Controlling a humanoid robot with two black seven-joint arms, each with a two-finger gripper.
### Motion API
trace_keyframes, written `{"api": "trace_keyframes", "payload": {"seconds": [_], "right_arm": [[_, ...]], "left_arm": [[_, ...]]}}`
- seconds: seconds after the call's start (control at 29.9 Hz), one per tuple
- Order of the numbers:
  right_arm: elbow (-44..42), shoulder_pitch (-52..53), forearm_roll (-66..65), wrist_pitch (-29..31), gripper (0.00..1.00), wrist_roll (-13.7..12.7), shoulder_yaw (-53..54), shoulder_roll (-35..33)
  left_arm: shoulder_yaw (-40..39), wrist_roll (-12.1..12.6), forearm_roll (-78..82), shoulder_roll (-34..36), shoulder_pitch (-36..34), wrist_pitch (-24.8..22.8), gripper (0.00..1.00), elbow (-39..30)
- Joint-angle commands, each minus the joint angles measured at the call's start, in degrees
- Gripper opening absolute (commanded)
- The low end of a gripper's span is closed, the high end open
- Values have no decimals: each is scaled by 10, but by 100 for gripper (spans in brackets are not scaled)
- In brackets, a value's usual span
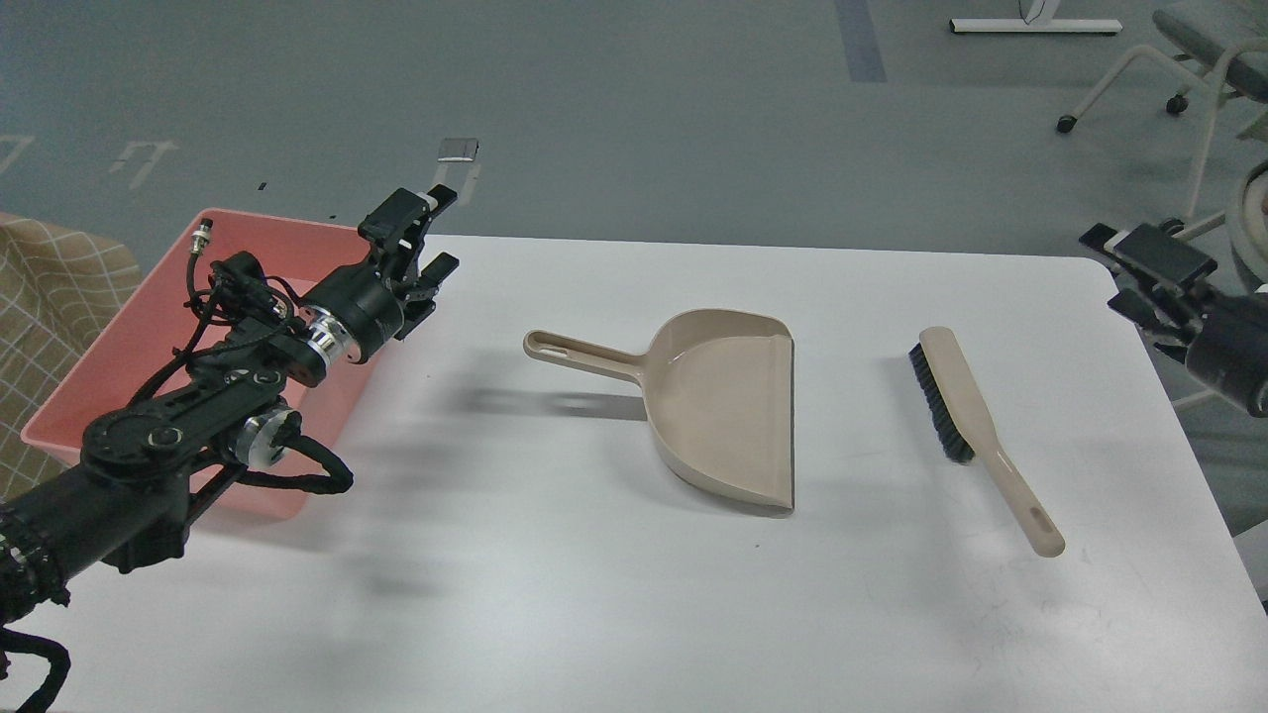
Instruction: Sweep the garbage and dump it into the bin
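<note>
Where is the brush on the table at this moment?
In the head view, the beige brush lies on the right part of the white table, just right of the empty dustpan and apart from it, bristles facing the dustpan.

A grey floor (634,109) stretches behind the white table (614,594), crossed by a dark blue stripe (859,40) and faint white markings (144,158). At upper right stands a wheeled chair (1179,69) with a pale frame, beside a white furniture foot (1035,26). A tan checked cloth (54,297) lies at the left edge.

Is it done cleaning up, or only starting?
Likely done: no scraps show on the table, and the dustpan and brush lie untouched. Neither the left gripper nor the right gripper holds anything. The pink bin is partly hidden.
</note>
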Motion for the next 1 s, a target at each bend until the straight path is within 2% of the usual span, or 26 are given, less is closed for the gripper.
{"api": "trace_keyframes", "payload": {"seconds": [0.0,0.07,0.17,0.33,0.4,0.43,0.6,0.73,0.97], "right_arm": [[-7,-1,80,0,100,0,45,65],[-15,3,116,0,100,0,57,113],[-20,21,139,0,100,1,84,169],[-44,83,141,0,100,-3,96,217],[-77,115,181,-9,100,-8,96,239],[-78,115,181,-9,100,-8,96,239],[-237,198,333,-12,100,-15,87,241],[-267,216,375,-15,100,-11,96,252],[-270,221,385,-9,100,-9,96,266]], "left_arm": [[-15,2,-38,1,-5,-3,98,0],[-38,2,-58,1,-5,-12,98,0],[-97,2,-81,3,-4,-55,98,0],[-194,3,-103,3,4,-104,98,-1],[-242,2,-113,2,4,-123,98,-1],[-242,2,-113,2,4,-123,98,-1],[-337,2,-182,-2,37,-166,98,-2],[-347,3,-196,-4,45,-166,98,-9],[-341,5,-195,-6,61,-166,98,-12]]}}
